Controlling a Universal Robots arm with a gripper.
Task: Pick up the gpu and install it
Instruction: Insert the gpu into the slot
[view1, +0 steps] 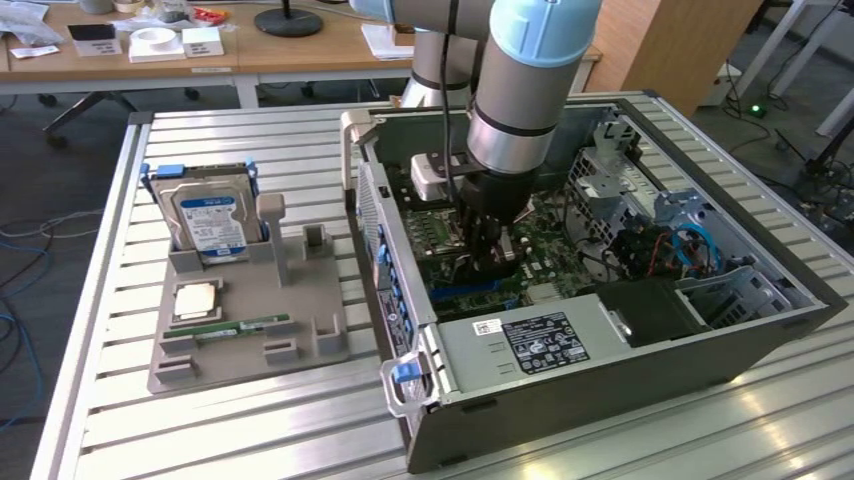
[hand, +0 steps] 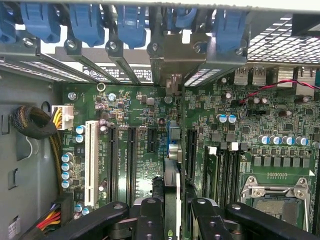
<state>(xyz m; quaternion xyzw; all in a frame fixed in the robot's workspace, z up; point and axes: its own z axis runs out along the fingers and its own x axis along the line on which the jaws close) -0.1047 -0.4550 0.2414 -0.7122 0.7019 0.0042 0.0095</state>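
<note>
The pick-up is done: the gripper (hand: 175, 209) pinches the gpu (hand: 172, 170) edge-on inside the computer case (view1: 601, 395) - it stands low over the motherboard (hand: 135, 110) slots. Whether it is fully seated, I cannot tell.

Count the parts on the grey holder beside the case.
3: a hard drive standing at the far end, a silvery chip in the middle, a green memory stick nearest the camera. Others may be hidden.
</note>
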